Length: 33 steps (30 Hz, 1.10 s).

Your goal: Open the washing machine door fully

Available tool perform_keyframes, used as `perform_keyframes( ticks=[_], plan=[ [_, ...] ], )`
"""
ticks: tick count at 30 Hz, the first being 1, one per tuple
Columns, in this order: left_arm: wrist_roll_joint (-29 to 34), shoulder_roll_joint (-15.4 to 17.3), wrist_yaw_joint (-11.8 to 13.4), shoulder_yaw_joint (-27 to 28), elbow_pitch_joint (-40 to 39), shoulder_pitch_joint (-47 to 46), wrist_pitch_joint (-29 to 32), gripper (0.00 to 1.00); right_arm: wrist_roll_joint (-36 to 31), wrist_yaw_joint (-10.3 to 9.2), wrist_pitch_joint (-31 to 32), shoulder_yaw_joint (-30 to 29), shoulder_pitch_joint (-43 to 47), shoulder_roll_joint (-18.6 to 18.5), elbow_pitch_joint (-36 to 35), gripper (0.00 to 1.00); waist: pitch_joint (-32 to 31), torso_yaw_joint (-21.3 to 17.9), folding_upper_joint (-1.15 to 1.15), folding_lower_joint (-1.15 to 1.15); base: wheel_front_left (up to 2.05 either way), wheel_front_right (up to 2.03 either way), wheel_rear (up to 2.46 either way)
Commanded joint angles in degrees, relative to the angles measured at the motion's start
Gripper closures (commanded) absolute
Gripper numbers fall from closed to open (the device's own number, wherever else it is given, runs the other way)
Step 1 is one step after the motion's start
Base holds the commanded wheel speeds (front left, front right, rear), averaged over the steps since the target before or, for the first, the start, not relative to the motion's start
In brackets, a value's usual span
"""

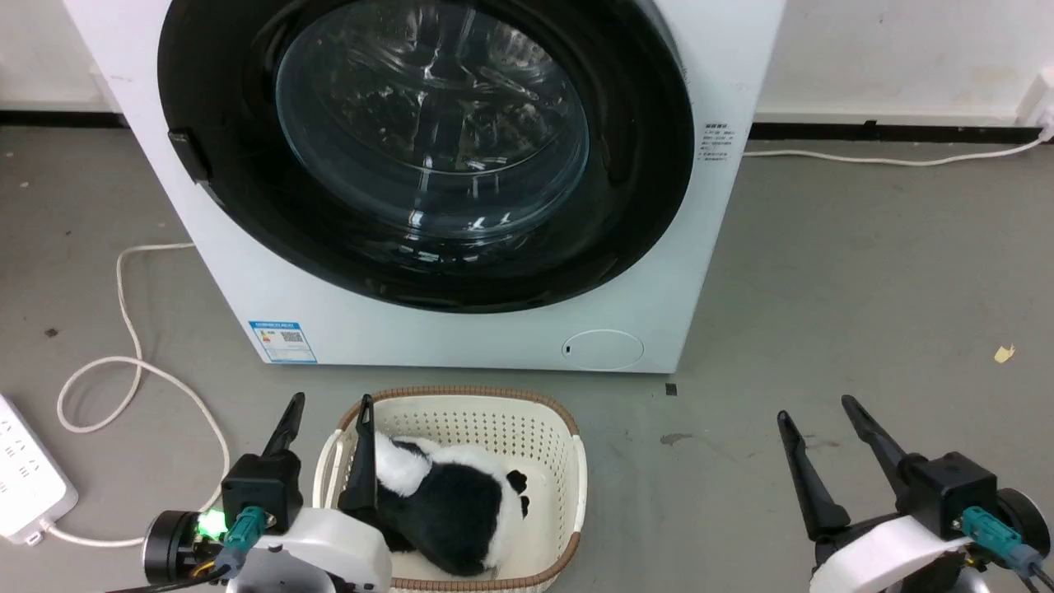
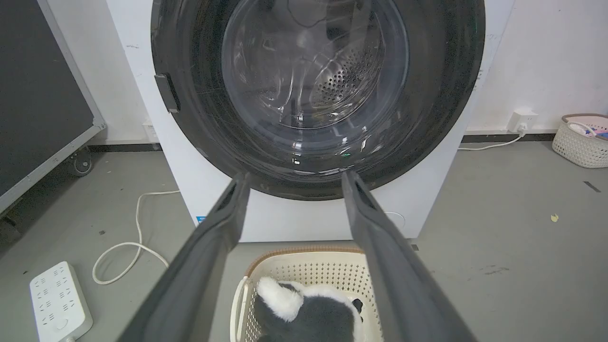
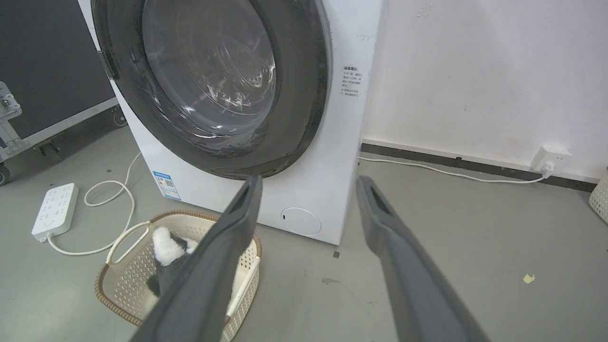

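Observation:
The washing machine door [image 1: 432,123] is a big glossy black round with a bulging glass window, and it lies flat against the white machine front [image 1: 725,74]. A small dark handle tab [image 1: 189,156] sits on its left rim. Both grippers hang low over the floor, well short of the door. My left gripper [image 1: 331,403] is open above a basket, fingers pointing at the door [image 2: 313,71]. My right gripper [image 1: 815,409] is open over bare floor, to the right of the machine. In the right wrist view its fingertips [image 3: 309,179] frame the machine's lower right corner, with the door [image 3: 209,71] above.
A cream basket [image 1: 568,445] holding a black-and-white plush toy [image 1: 461,502] stands right before the machine. The small round white flap [image 1: 603,349] is at the machine's lower right. A power strip [image 1: 25,482] and looped cable [image 1: 123,362] lie left. A black wheeled panel [image 2: 42,95] stands further left.

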Motion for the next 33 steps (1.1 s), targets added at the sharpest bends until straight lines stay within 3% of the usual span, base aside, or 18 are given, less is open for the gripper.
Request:
perform_keyframes(
  ticks=[1,13,14,15,16,33],
  plan=[
    [-0.53,0.02,0.05,-0.47,0.05,-0.74,-0.61,0.0,0.94,-0.02,-0.67,-0.28,-1.14,-0.59,-0.43,0.0,0.54,0.24,0.0,0.0,0.0,0.0,0.0],
    [-1.29,0.02,0.38,-2.08,0.07,-2.29,-2.05,0.0,6.81,-0.02,-2.11,-0.81,-5.56,-2.88,-0.14,0.0,3.38,1.34,0.0,0.0,0.0,0.0,0.0],
    [-1.66,0.03,0.57,-2.69,0.04,-2.84,-2.53,0.0,9.62,-0.03,-2.37,-1.03,-7.37,-3.41,0.26,0.14,4.23,1.75,0.0,0.0,0.0,0.0,0.0],
    [-1.75,0.03,0.6,-2.86,0.04,-2.97,-2.64,0.0,10.31,-0.03,-2.27,-1.11,-7.83,-3.52,0.39,0.71,4.43,1.86,0.0,0.0,0.0,0.0,0.0],
    [-1.84,0.03,0.64,-3.03,0.03,-3.09,-2.76,0.0,10.97,-0.03,-2.2,-1.25,-8.32,-3.62,0.51,1.0,4.64,1.99,0.0,0.0,0.0,0.0,0.0],
    [-2.96,0.04,1.36,-4.98,-0.38,-5.28,-4.68,0.0,25.55,-0.04,3.04,-5.82,-19.36,-2.42,3.8,1.0,8.83,4.19,0.0,0.0,0.0,0.0,0.0]
  ],
)
